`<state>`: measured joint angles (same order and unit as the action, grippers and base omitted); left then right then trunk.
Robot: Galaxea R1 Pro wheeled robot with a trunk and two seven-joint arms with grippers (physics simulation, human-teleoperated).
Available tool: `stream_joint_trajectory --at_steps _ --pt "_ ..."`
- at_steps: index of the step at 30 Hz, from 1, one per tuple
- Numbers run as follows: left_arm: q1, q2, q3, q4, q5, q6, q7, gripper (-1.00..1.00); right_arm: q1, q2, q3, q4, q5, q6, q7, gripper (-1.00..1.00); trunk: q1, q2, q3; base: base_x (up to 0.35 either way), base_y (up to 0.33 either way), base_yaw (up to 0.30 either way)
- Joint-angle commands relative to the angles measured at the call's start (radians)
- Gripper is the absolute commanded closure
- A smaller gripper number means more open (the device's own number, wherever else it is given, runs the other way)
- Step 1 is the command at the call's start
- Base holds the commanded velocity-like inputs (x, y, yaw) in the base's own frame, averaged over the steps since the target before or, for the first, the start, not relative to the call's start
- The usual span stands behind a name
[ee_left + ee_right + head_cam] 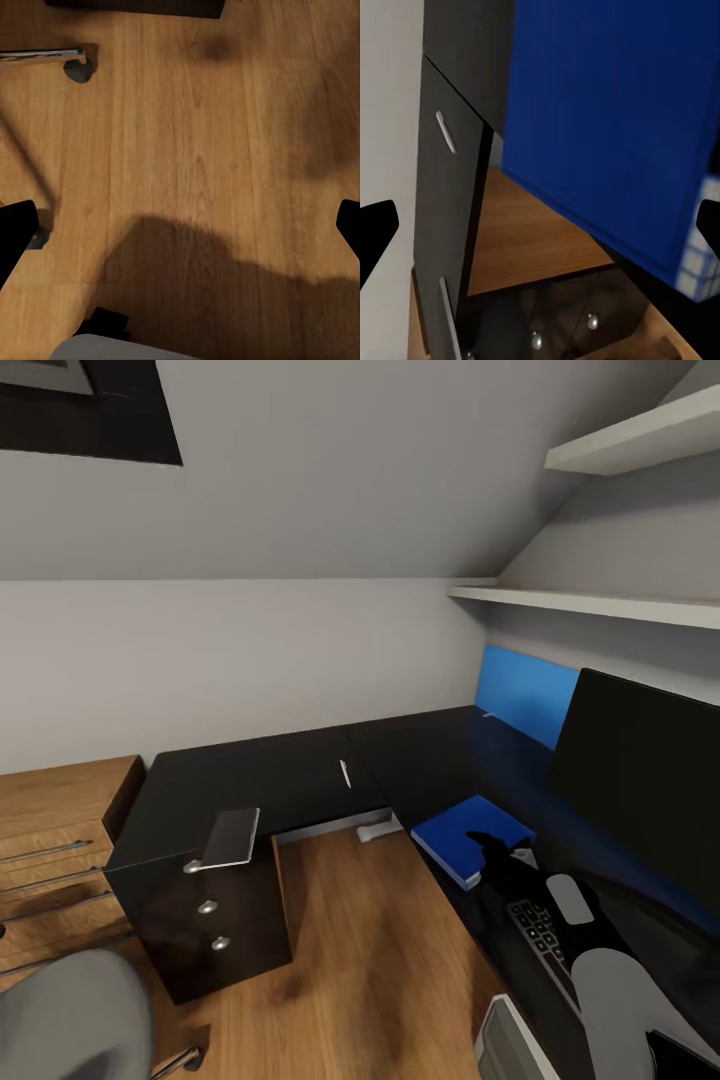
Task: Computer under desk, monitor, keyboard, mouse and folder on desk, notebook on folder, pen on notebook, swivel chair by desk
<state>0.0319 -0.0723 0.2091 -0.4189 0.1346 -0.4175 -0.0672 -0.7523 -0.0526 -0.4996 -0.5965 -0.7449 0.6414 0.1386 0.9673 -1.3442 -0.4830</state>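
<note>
Your right gripper (497,852) hovers over the near edge of the folder (470,836), and in the right wrist view its two finger tips (376,225) stand far apart at the frame edges with nothing between them, so it is spread wide and holds nothing; the folder's blue cover (615,127) lies flat just beyond it. The folder rests on the desk (270,775), beside the keyboard (540,940) and in front of the monitor (640,780), which suits the stack it must carry. The mouse cannot be made out. On the far wing of the desk lie a grey slab, probably the notebook (232,837), over the drawers, and a thin pale stick, likely the pen (345,773); both are well apart from the folder. Your left gripper (180,225) hangs wide apart and empty over the wooden floor (195,135), near the swivel chair's chrome leg (41,55), whose seat (65,1015) sits at the lower left.
</note>
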Motion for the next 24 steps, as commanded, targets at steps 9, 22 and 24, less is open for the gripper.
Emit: stream_joint_trajectory --at_steps 9,22,24 --pt "0.000 -0.001 0.003 -0.001 0.010 0.001 -0.004 -1.00 -0.001 0.006 0.009 -0.006 0.005 0.006 0.006 -1.00 0.000 -0.001 -0.001 0.000 0.000 0.000" --pt "0.000 -0.001 0.002 -0.001 0.009 0.000 -0.003 -1.00 -0.001 0.008 0.021 -0.008 0.005 0.006 0.007 -1.00 0.000 -0.001 -0.001 0.000 0.000 0.044" --pt "0.000 -0.001 0.002 -0.001 0.009 0.001 -0.003 -1.00 -0.001 0.008 0.021 -0.011 0.005 0.006 0.007 -1.00 0.000 -0.001 -0.001 0.000 0.000 0.203"
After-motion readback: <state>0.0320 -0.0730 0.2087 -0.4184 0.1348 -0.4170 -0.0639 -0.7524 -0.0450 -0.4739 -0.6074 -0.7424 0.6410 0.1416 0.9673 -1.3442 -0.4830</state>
